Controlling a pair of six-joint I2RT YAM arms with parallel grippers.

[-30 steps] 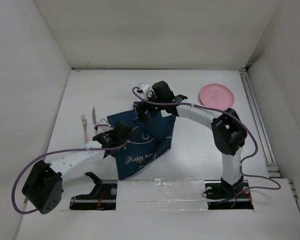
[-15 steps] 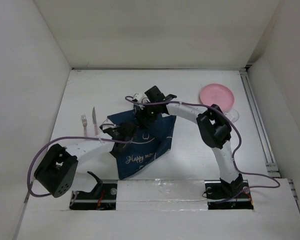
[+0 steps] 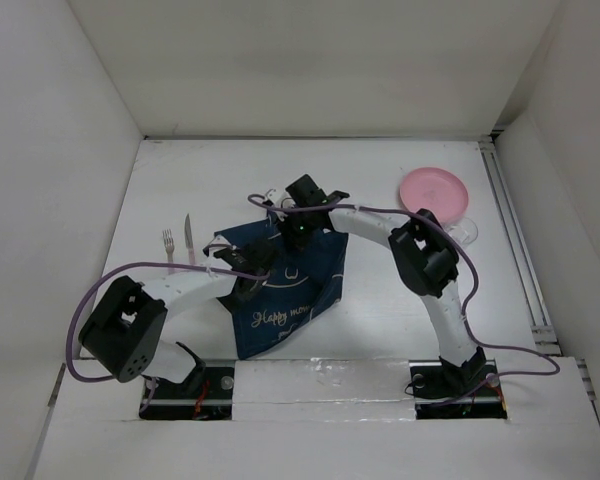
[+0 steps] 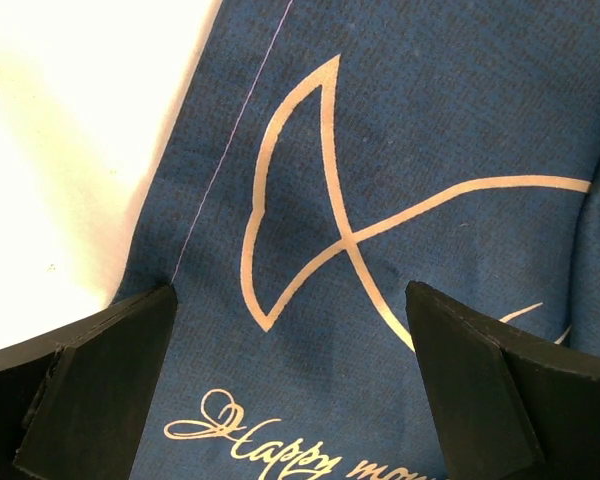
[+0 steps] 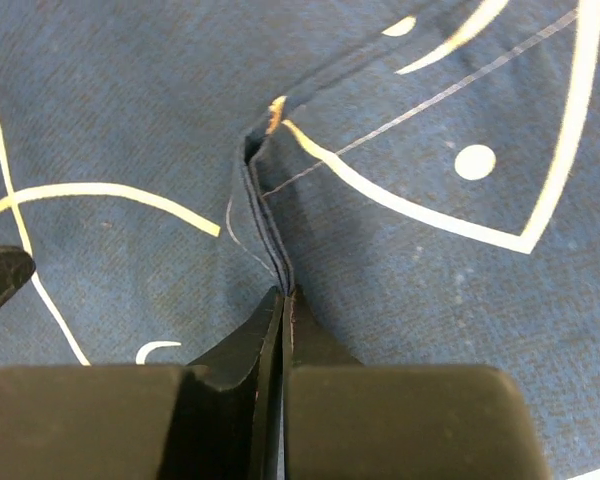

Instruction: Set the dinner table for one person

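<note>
**Flattening the navy placemat: an opening step of the setting, by my reading.**

Top view: the left gripper [image 3: 242,290] and right gripper [image 3: 298,232] both reach over the placemat [image 3: 290,300]. Left wrist: the gripper is spread and empty, with bare tabletop [image 4: 40,150] off its left finger. Right wrist: the gripper [image 5: 283,300] pinches a raised fold of the placemat. The next move probably calls for drawing that fold out flat.

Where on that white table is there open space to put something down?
Bare dinner table runs along the back wall, beyond the navy placemat and left of the pink plate. Another patch lies between placemat and right arm. Crowded: the middle, where both arms meet over the placemat, fork and knife beside.
</note>
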